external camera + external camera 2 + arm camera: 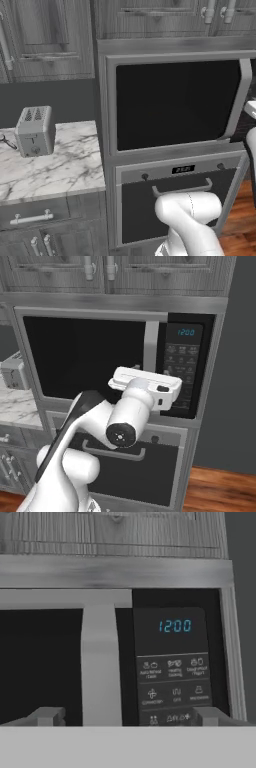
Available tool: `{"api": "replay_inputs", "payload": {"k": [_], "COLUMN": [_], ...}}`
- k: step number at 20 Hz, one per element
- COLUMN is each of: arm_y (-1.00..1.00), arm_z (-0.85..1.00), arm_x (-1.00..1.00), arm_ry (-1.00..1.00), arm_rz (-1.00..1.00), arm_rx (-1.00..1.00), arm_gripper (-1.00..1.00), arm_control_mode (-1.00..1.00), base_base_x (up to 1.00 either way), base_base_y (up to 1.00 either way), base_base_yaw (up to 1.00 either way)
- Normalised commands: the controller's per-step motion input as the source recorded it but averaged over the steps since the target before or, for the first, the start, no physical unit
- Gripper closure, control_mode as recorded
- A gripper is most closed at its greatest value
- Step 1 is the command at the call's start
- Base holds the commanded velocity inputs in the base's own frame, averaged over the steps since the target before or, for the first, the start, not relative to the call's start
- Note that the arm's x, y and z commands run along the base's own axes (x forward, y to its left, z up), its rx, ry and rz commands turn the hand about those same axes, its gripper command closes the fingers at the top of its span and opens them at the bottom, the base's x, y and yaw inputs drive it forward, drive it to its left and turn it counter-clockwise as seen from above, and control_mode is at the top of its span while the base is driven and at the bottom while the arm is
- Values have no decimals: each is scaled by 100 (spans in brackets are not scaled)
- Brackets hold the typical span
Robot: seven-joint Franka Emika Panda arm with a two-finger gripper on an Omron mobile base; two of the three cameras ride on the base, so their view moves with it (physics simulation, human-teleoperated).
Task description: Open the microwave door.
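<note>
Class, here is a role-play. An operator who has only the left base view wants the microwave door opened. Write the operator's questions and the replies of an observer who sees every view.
Operator: I see the door's handle at its right edge. Where is the gripper?
Observer: In the right base view the gripper sits in front of the lower part of the handle, facing the door.
Operator: Is it open?
Observer: Yes. In the hand view the jaws stand wide apart and grip nothing, with the handle between them.
Operator: What lies right of the handle?
Observer: A control strip whose display reads 12:00.
</note>
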Motion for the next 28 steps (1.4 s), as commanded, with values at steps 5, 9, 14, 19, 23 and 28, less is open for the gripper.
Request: {"api": "replay_inputs", "payload": {"k": [5,9,14,19,23,28], "arm_y": [5,10,7,16,6,-15], "arm_z": [0,0,0,0,-2,0], "arm_x": [10,0,11,38,51,52], "arm_ry": [-1,-8,-2,0,0,0], "arm_rz": [7,14,15,13,7,0], "arm_rx": [0,0,0,0,0,0], "arm_gripper": [-100,-100,-100,-100,-100,-100], "arm_control_mode": [-100,-100,-100,-100,-100,-100], "base_base_x": [0,0,0,0,0,0], "base_base_y": [0,0,0,0,0,0], "base_base_yaw": [0,0,0,0,0,0]}}
